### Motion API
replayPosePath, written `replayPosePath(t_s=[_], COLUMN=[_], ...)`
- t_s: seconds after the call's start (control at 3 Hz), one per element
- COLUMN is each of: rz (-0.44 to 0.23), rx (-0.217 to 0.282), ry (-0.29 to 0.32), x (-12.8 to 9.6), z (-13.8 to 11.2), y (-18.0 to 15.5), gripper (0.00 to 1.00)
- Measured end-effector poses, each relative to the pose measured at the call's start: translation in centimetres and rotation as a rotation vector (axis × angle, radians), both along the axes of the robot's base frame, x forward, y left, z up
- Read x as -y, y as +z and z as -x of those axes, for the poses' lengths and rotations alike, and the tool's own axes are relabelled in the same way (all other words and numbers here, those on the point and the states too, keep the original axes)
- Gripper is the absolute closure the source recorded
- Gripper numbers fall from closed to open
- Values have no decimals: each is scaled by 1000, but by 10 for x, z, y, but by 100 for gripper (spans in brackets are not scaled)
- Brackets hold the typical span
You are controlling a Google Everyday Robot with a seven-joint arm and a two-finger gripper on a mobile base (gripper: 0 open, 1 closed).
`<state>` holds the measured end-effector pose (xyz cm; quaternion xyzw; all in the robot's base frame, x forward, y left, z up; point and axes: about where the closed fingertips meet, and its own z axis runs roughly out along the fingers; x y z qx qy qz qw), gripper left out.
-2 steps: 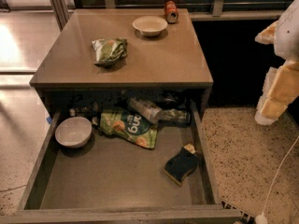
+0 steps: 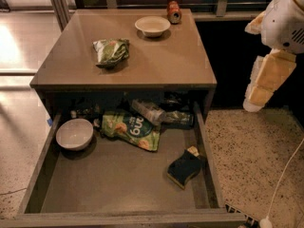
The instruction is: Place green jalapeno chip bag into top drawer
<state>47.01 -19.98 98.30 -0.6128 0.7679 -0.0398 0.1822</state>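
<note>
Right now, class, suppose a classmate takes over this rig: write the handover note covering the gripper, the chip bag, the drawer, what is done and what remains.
Gripper: hangs to the right of the table, above the floor and well apart from the bag.
Green jalapeno chip bag: lies on the tabletop, left of centre.
Top drawer: pulled open. It holds a white bowl, a bright green pouch, a bottle and a dark sponge.
Done: the drawer is open.
Left: reach the bag, grasp it, lift it and set it in the drawer.
</note>
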Motion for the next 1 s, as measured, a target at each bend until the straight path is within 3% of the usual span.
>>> replayPosePath(t_s=[0.67,1.0], rz=[-48,-83], rx=[7,11], ry=[181,256], x=[-69,-95], z=[-60,-70], y=[4,9], gripper=[0,0])
